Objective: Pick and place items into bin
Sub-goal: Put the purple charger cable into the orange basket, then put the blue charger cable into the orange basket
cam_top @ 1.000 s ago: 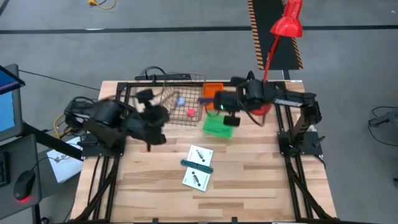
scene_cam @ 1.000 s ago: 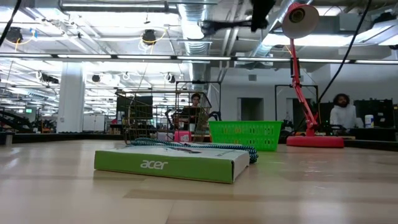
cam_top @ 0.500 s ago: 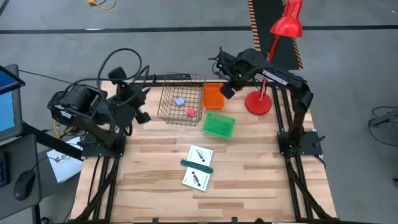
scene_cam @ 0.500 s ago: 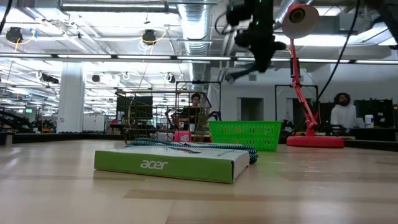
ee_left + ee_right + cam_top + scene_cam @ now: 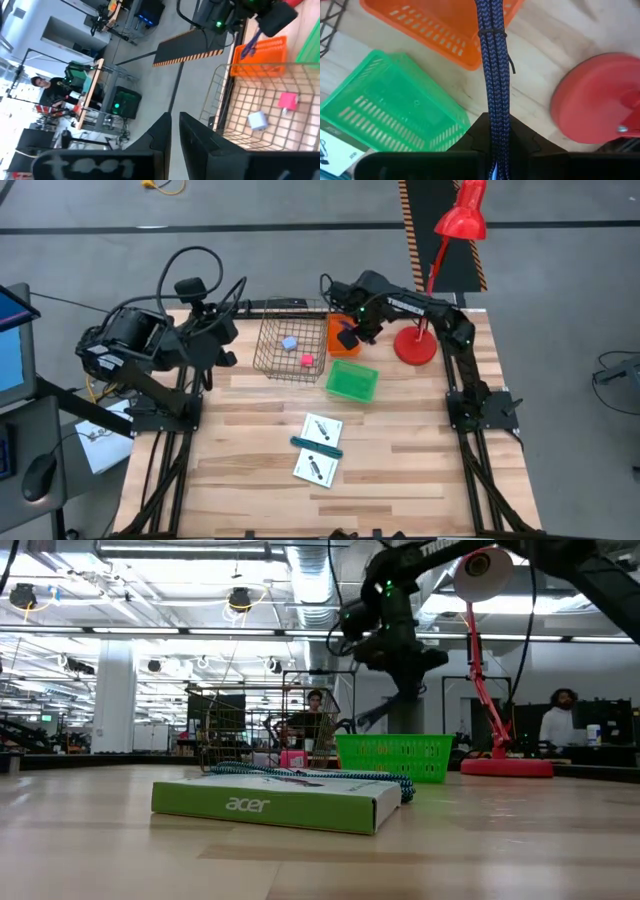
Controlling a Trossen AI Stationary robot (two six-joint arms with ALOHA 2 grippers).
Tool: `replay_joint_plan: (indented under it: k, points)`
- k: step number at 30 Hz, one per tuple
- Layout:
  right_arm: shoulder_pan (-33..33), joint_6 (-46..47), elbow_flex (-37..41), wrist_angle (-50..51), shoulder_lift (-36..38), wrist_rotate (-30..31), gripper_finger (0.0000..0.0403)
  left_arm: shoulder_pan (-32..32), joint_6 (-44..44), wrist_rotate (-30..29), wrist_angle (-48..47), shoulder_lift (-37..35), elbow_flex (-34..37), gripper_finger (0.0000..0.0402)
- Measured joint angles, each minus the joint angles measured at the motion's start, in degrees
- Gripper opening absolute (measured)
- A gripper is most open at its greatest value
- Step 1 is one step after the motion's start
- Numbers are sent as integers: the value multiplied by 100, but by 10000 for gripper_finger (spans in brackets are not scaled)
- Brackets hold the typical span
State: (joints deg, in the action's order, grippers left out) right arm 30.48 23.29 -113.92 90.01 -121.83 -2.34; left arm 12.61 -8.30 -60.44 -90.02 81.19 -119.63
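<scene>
My right gripper (image 5: 347, 337) (image 5: 493, 131) points down over the orange bin (image 5: 343, 335) (image 5: 440, 25), shut on a blue braided stick (image 5: 491, 60) (image 5: 251, 44). My left gripper (image 5: 221, 352) (image 5: 174, 131) is shut and holds nothing, raised just left of the wire basket (image 5: 292, 338). A lilac cube (image 5: 290, 342) and a pink cube (image 5: 306, 361) lie in that basket. A white-topped box lies flat on the table, with a teal stick (image 5: 315, 445) across it. My right gripper pinches the blue stick between its two fingers, at the stick's upper part (image 5: 494, 120). The fingers come from above and lie along the stick. It hangs past the fingertips over the orange bin, clear of the table; its lower end is out of the wrist view.
A green basket (image 5: 352, 380) (image 5: 390, 105) lies just near of the orange bin. A red lamp's base (image 5: 415, 346) (image 5: 600, 95) stands to the right of it. People sit in the room beyond the table (image 5: 552, 720).
My right gripper has come down from high above the table onto the spot over the orange bin, rolling its wrist, with the blue stick still in it. My left gripper has drawn back from in front of the wire basket toward the table's left edge and risen.
</scene>
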Motion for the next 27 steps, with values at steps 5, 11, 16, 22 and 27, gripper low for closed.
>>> replay_joint_plan:
  k: [5, 11, 16, 22, 27]
  points:
    - [32, 104, -7, -11, -211, -132, 25, -133, -225, 192, 0, 0, 0, 29]
    - [92, 373, -9, -296, -222, -130, 39, -311, -563, 731, 120, 2, 0, 29]
    - [151, 348, -9, -373, -222, -227, 78, -426, -696, 816, 125, 2, 0, 29]
    - [151, 301, -12, -565, -222, -250, 107, -534, -703, 926, 106, 2, 0, 29]
    - [145, -102, -73, -557, -222, -288, 127, -558, -705, 929, 103, 2, 0, 29]
